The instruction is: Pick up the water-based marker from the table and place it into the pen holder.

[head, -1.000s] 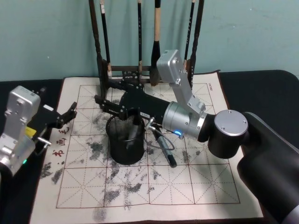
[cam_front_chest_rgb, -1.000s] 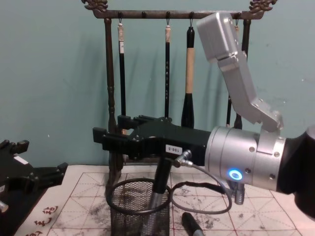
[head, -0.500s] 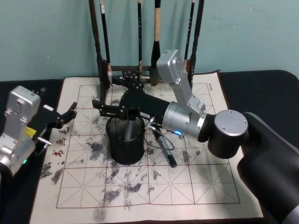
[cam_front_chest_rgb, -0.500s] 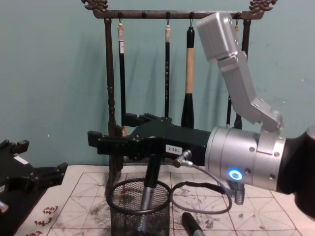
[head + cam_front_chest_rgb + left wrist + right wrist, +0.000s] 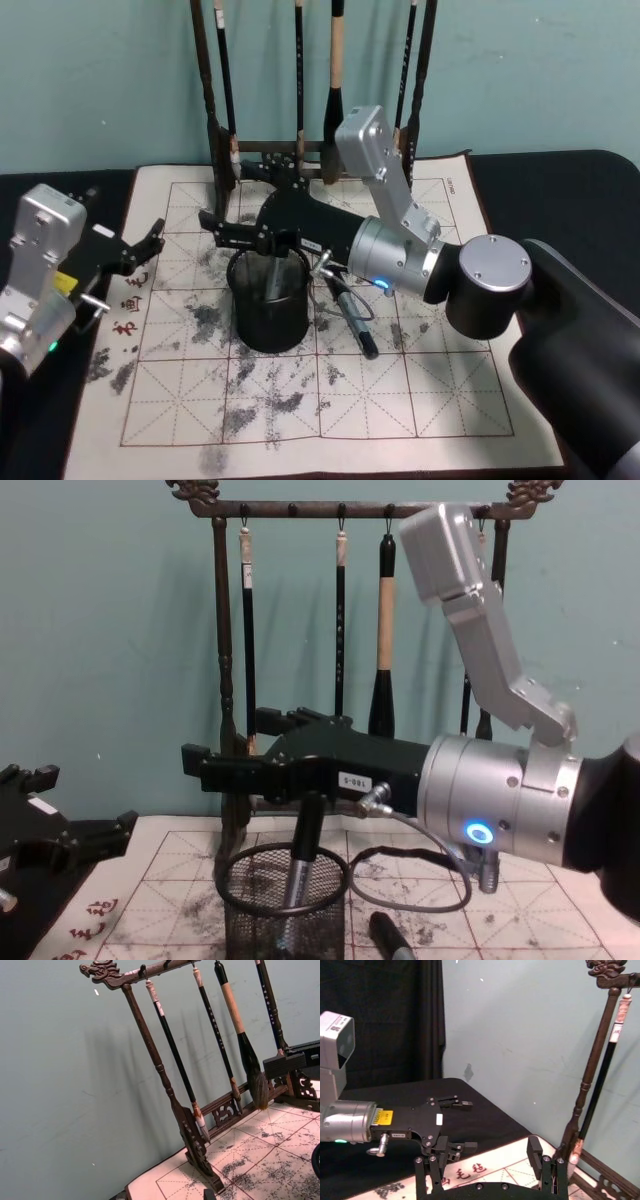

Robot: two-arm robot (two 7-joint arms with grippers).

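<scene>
Looks like the drop-off step is basically done here. The marker [image 5: 302, 845] is inside the pen holder [image 5: 250, 925], lower end down in the cup and its dark top end poking out above the rim. Its long axis is close to upright but not quite: the top leans a bit toward the robot's right side of the holder.

The right gripper [image 5: 222, 195] hangs directly above the holder with its jaws spread wide, nothing between them. The marker's top sits right under the gripper body, and I can't tell if they're touching.

My read is that the next move is just drawing back to the right, away from the holder. The thing to watch is the marker's top snagging on the gripper and tipping the light mesh cup.

The left gripper [image 5: 140, 250] is parked well off to the left of the holder, jaws apart, holding nothing.

There's also another dark pen [image 5: 355, 325] lying flat on the stained mat [image 5: 300, 410] just to the right of the holder. The brush rack [image 5: 225, 680] stands behind the holder, on the same desk [image 5: 560, 190].
</scene>
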